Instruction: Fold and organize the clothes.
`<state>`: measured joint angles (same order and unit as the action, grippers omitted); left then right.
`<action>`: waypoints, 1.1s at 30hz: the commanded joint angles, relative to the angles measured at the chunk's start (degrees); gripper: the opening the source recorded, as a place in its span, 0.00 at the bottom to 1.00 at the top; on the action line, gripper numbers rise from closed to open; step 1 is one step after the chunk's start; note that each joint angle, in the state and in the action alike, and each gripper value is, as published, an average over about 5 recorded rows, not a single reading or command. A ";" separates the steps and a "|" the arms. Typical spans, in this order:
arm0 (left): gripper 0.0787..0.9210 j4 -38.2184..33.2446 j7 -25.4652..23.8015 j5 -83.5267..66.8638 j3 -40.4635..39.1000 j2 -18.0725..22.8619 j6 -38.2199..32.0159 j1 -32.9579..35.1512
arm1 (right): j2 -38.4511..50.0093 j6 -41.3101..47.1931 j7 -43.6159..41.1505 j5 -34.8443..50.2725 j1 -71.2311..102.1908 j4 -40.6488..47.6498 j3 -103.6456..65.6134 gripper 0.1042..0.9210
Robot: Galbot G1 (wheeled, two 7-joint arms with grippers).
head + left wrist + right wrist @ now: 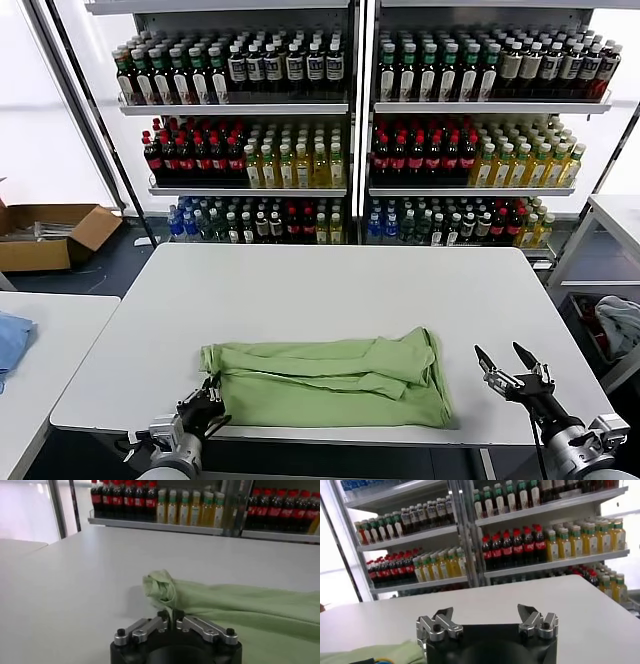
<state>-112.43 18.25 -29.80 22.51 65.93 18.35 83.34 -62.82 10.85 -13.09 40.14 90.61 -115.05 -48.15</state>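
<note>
The light green polo shirt (330, 378) lies folded into a long band near the front edge of the white table (320, 290). Its collar, buttons and chest print are hidden. My left gripper (210, 392) is at the shirt's left end and is shut on a thin pinch of the green fabric (170, 611). The bunched left end of the shirt (160, 586) rises just beyond the jaws. My right gripper (505, 360) is open and empty, a little to the right of the shirt, above the table. In the right wrist view its fingertips (445, 614) stand wide apart.
Shelves of drink bottles (350, 130) stand behind the table. A second table (40, 350) at the left carries a bright blue cloth (10, 340). A cardboard box (50, 232) sits on the floor at the far left. A pale cloth (615, 325) lies at the right edge.
</note>
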 commanded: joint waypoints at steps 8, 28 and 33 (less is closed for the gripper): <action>0.02 9.06 -21.84 -9.41 30.45 -20.10 3.79 -4.35 | 1.57 0.56 0.69 1.72 -3.06 -1.55 -0.03 0.88; 0.02 -11.80 -8.54 -9.17 5.32 -20.51 1.75 -10.31 | -0.18 -0.48 -0.28 2.67 -1.03 -2.02 -1.48 0.88; 0.02 -11.55 -7.46 -4.93 -4.78 -19.00 0.86 -11.78 | -1.07 -0.66 -0.47 1.97 -1.24 -2.18 -0.73 0.88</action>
<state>-116.73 5.65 -38.66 36.57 46.39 20.42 74.60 -63.20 10.36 -13.48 42.28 89.18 -117.21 -49.05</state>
